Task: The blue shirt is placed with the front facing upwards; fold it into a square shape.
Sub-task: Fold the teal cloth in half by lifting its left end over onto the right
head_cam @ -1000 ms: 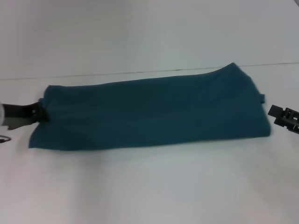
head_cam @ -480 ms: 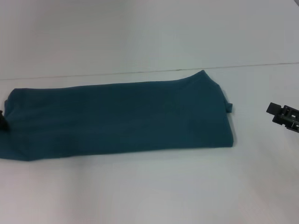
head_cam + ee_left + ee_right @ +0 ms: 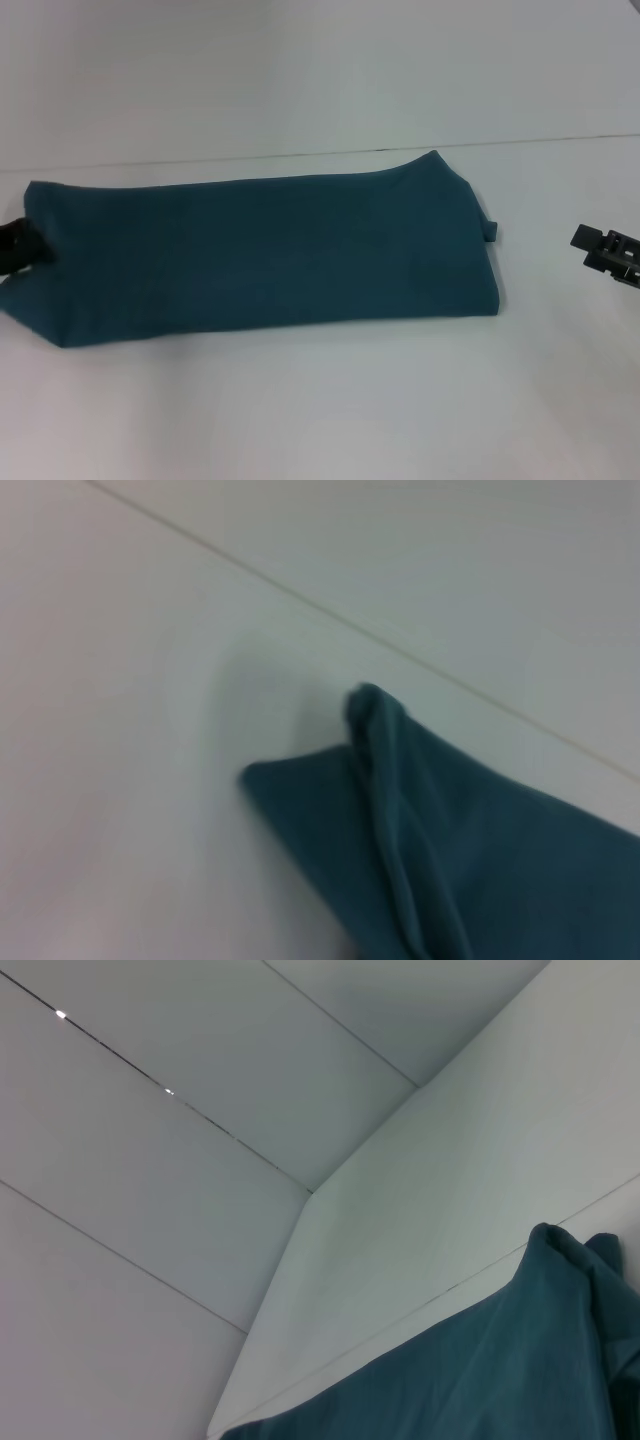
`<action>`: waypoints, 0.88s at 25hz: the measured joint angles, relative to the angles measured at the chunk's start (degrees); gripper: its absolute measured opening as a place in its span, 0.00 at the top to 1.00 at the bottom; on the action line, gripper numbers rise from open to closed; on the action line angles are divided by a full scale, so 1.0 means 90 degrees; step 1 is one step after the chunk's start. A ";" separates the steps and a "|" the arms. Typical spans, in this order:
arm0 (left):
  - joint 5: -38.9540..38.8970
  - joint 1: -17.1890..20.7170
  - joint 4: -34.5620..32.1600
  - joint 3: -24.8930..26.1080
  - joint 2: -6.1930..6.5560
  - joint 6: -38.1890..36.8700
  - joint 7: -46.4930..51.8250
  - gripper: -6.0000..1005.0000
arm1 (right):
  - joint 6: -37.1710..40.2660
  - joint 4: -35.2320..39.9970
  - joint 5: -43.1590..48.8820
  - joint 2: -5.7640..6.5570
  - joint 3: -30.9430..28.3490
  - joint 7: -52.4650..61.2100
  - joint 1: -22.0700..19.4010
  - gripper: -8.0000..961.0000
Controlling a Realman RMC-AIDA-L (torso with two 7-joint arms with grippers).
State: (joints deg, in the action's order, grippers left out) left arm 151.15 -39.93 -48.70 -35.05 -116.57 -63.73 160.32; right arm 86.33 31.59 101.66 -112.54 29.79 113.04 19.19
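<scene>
The blue shirt [image 3: 265, 250] lies across the middle of a white tabletop [image 3: 320, 410] as a long band running from the robot's left to its right, already folded lengthwise so only plain teal cloth faces up. No print shows. Its right end is fairly square, with a small tab of cloth poking out at the edge. Its left end is uneven, coming to a loose point at the near corner. In the left wrist view that end shows a raised, bunched ridge of cloth above a flatter corner.

The left gripper [image 3: 18, 247] sits at the far left edge of the head view, touching the shirt's left end. It appears to be pinching the cloth there, but I cannot tell for certain whether it is clenched or released, since little of it shows. The right gripper [image 3: 607, 253] hangs well apart from the shirt's right end, holding nothing; whether its fingers are spread is unclear.

Judging the risks: if the left end is carried over toward the right while bunched, the ridge could be trapped as a crease and the result would not be square. A grip on one layer only could let the lower layers slide out. With the right end unpinned, the whole band may drag across the tabletop instead of folding.
</scene>
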 joint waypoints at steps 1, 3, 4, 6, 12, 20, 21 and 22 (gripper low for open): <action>-0.0103 -0.0020 -0.0025 -0.0005 0.0006 -0.0108 -0.0035 0.91 | 0.0001 -0.0003 0.0000 -0.0004 0.0001 -0.0007 -0.0002 0.10; -0.0462 -0.0086 -0.0089 -0.0018 0.0016 -0.0416 -0.0179 0.91 | 0.0000 -0.0018 0.0000 -0.0006 0.0001 -0.0018 -0.0003 0.10; -0.0630 -0.0129 -0.0107 -0.0026 0.0017 -0.0532 -0.0245 0.91 | 0.0000 -0.0029 0.0000 -0.0006 0.0000 -0.0022 -0.0001 0.10; -0.0917 -0.0219 -0.0126 -0.0038 0.0010 -0.0713 -0.0346 0.91 | 0.0000 -0.0044 0.0003 -0.0006 0.0015 -0.0031 0.0008 0.10; -0.1681 -0.0521 -0.0161 -0.0098 -0.0066 -0.1105 -0.0490 0.91 | 0.0001 -0.0046 0.0015 -0.0005 0.0047 -0.0039 0.0014 0.10; -0.2647 -0.0897 -0.0099 -0.0667 -0.0385 -0.0920 -0.0787 0.90 | -0.0006 -0.0059 0.0015 -0.0018 0.0049 -0.0041 0.0001 0.10; -0.2657 -0.0957 -0.0034 -0.0726 -0.0453 -0.0764 -0.0824 0.90 | -0.0007 -0.0061 0.0015 -0.0020 0.0049 -0.0041 0.0009 0.10; -0.2658 -0.1008 0.0045 -0.0793 -0.0512 -0.0624 -0.0851 0.90 | -0.0006 -0.0064 0.0016 -0.0022 0.0049 -0.0041 0.0018 0.10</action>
State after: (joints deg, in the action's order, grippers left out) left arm 127.22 -49.00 -48.29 -42.19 -121.18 -69.35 152.66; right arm 86.28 31.01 101.80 -112.73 30.24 112.67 19.35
